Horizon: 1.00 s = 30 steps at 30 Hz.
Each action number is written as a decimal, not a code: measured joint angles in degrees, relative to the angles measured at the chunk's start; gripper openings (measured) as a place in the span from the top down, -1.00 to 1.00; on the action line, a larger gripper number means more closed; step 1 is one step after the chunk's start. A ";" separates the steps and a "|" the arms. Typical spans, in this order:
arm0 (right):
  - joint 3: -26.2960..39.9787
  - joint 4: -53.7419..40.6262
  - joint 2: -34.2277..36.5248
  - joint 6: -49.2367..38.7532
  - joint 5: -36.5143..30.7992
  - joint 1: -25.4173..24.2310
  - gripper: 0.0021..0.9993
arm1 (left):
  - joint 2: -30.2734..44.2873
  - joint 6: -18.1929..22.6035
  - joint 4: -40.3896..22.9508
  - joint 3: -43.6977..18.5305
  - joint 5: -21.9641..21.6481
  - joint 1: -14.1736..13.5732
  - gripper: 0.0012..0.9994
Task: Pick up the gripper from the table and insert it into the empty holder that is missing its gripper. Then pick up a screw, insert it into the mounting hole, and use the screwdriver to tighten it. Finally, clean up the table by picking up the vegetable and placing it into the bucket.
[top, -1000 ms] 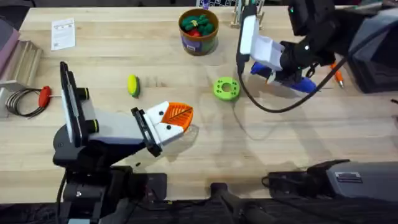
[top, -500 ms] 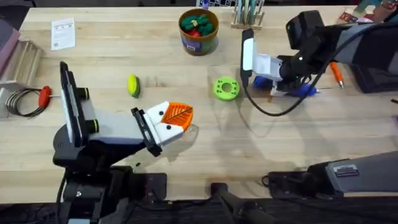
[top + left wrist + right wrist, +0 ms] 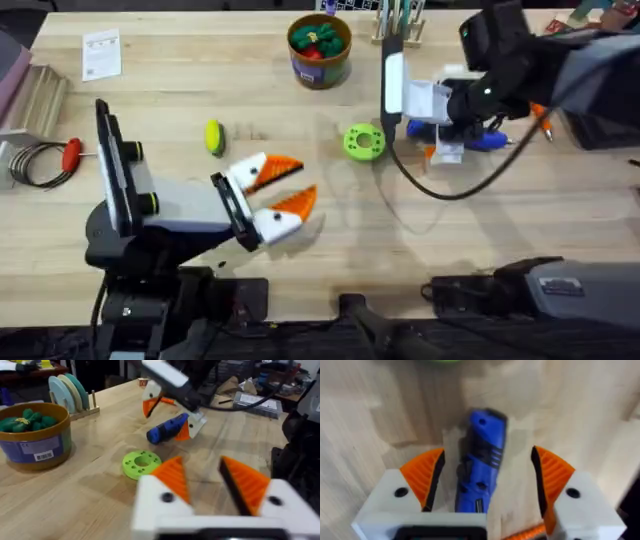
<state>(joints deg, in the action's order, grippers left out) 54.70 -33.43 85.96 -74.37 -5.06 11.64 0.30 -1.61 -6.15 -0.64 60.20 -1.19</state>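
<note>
The blue screwdriver lies on the table at the right, and in the right wrist view this screwdriver sits between the spread orange fingers without touching them. My right gripper is open and straddles it. Near the table's front, my left gripper is open and holds nothing; its orange fingers are parted. The yellow vegetable rests at the left of centre. At the back stands the bucket with red and green toys inside. The loose gripper, the holder and the screw are out of view.
A flat green disc with holes lies between the two grippers. A red-handled screwdriver and a wire coil are at the far left. A thin orange tool lies at the right. A rack of discs stands at the back.
My left gripper has gone from shut to open. The right gripper has shifted slightly and settled over the blue screwdriver.
</note>
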 joint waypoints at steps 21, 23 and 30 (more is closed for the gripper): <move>0.00 0.64 -36.05 61.65 1.46 4.59 -0.96 | 0.33 0.05 -7.81 -4.92 -10.54 3.45 -0.97; 0.00 -2.01 -39.27 64.38 1.49 4.59 -0.96 | 2.22 0.34 -11.42 -8.71 -13.19 4.60 -0.97; 0.00 -13.39 -44.40 68.45 1.49 4.59 -0.96 | 21.06 7.05 -26.84 -31.35 -22.49 6.93 -0.97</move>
<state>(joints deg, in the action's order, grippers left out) 54.70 -46.82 41.56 -5.92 -3.57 16.23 21.36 5.45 -32.99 -31.99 37.71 5.74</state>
